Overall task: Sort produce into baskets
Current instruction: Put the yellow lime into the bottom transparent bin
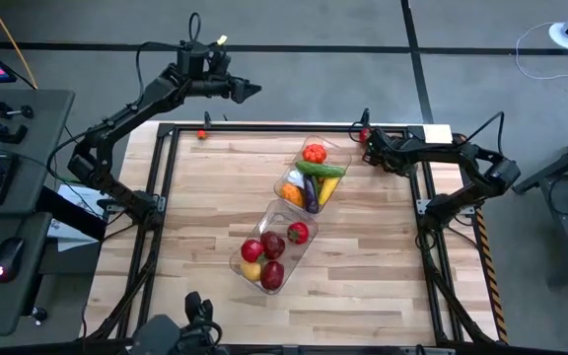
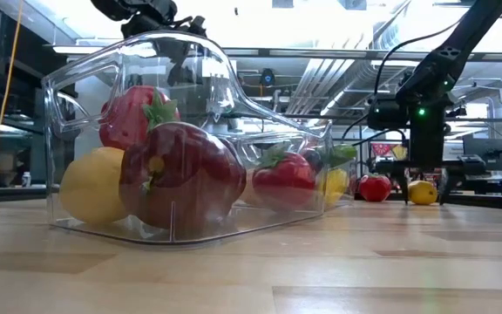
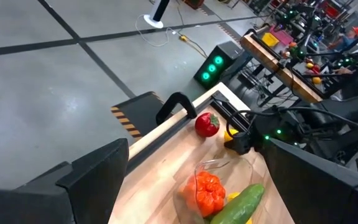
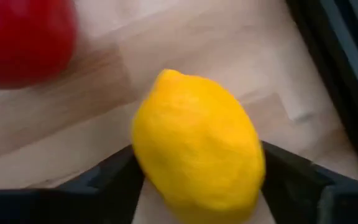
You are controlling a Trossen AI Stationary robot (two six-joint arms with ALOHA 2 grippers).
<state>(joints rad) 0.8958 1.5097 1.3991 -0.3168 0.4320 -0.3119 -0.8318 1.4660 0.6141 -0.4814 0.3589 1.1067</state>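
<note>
Pale wooden planks make up the tabletop [image 1: 205,187], framed by black rails on a grey floor. Nearest the front edge lies a clear plastic rectangular bin [image 1: 269,248] holding dark red apples [image 1: 272,274], a yellow lemon [image 1: 251,271] and a red tomato with a green top [image 1: 297,233]. Just beyond it, end to end at a slant, sits a second clear plastic bin [image 1: 314,176] with an orange-red ribbed pumpkin [image 1: 315,154], a green cucumber [image 1: 320,170], a purple eggplant [image 1: 311,194] and a rounded orange vegetable [image 1: 293,194]. At the far right corner, the right claw [image 1: 373,141] is down at the tabletop, its two dark fingers [image 4: 104,177] spread on either side of a loose yellow lemon [image 4: 197,149], beside a loose red tomato [image 3: 207,124]. Farthest back, the left claw [image 1: 254,90] hangs raised beyond the far rail, fingers [image 3: 98,174] parted and holding nothing.
</note>
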